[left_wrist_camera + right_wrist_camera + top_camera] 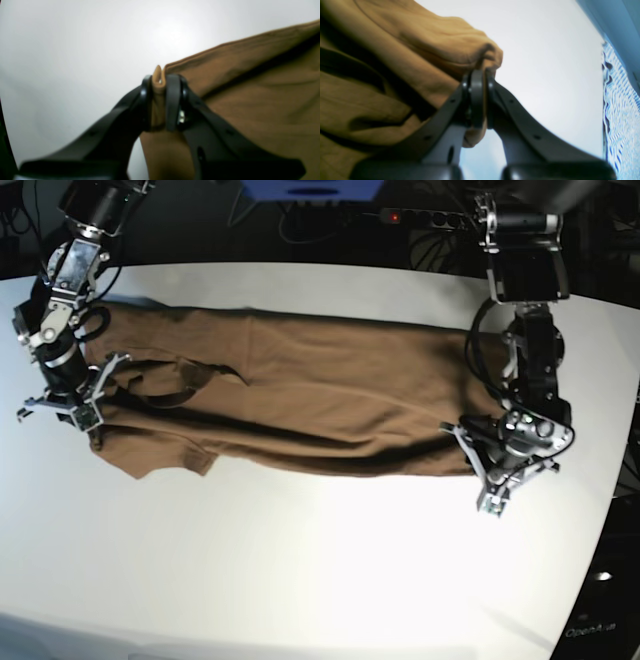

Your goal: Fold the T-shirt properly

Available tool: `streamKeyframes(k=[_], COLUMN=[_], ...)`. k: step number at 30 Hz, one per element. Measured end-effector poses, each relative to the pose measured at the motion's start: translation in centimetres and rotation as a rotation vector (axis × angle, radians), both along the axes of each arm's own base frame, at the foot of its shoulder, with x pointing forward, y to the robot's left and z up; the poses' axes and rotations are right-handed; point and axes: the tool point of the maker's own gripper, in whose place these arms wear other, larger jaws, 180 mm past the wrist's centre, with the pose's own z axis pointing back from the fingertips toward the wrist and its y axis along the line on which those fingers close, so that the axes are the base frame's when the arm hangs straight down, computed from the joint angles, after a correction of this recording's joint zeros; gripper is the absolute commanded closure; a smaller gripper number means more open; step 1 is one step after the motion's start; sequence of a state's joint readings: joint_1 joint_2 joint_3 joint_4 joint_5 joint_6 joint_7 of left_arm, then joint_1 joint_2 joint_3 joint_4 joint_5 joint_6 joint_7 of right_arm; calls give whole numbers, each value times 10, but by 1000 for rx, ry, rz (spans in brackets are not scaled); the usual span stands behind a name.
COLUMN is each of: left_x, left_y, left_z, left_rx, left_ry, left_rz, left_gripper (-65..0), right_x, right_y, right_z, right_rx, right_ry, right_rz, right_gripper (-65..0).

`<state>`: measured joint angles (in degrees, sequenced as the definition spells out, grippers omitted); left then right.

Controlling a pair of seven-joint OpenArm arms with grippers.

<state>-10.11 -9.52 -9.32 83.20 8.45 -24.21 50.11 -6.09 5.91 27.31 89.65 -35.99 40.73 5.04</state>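
Across the middle of the base view, the T-shirt [300, 395] lay spread sideways on the white table [320, 570], stretched between both arms. At centre right, the left gripper [478, 463] was clamped on a corner of the cloth, a tan fold pinched between its fingers [172, 100]. At the left edge, the right gripper [92, 420] was clamped on a bunched end.
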Motion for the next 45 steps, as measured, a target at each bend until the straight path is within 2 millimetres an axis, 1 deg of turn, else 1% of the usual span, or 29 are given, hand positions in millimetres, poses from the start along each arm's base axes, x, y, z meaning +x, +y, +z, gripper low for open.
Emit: streamKeyframes(k=[2, 5, 9, 10, 12, 14, 18, 19, 22, 24, 27, 29, 31, 32, 34, 39, 45], left_x=[-5, -10, -20, -21, -25, -30, -38, -41, -49, -52, -56, -61, -65, -66, -66, -72, -73], left_y=[2, 4, -4, -1, 13, 24, 29, 31, 42, 47, 46, 45, 44, 43, 42, 44, 44], left_z=[3, 7, 11, 13, 17, 16, 11, 10, 7, 7, 11, 12, 12, 13, 15, 10, 9], left_rx=[12, 27, 36, 29, 39, 55, 58, 54, 65, 73, 79, 84, 90, 92, 87, 93, 88], left_ry=[2, 0, -1, -8, -10, 15, 45, 50, 69, 74, 60, 55, 61, 60, 49, 67, 65], left_rz=[1, 3, -80, -72, -47, -27, -52, -49, -38, -32, -38, -41, -43, -43, -47, -43, -44], left_gripper=[-88, -88, -88, -88, -88, -88, -88, -88, -88, -88, -88, -88, -88, -88, -88, -88, -88], right_x=[-5, -18, -29, -31, -36, -42, -55, -58, -67, -74, -84, -88, -93, -93, -97, -105, -123], right_y=[-3, -10, -12, -14, -18, -18, -16, -15, -21, -17, -13, -12, -6, -3, -3, -4, 3], right_z=[5, 2, 2, 3, 5, 6, 5, 5, 6, 6, 3, 3, 2, 2, 5, 15, 13], right_rx=[12, 13, 38, 42, 49, 59, 82, 93, 86, 97, 119, 124, 141, 151, 163, 186, 204], right_ry=[-35, -35, -60, -69, -91, -104, -126, -134, -148, -154, -158, -168, -171, -180, -204, -284, -284], right_rz=[1, -15, -23, -29, -49, -44, -55, -55, -64, -58, -56, -58, -54, -47, -59, -74, -60], right_gripper=[-3, -3, -3, -3, -3, -3, -3, -3, -3, -3, -3, -3, -3, -3, -3, -3, -1])
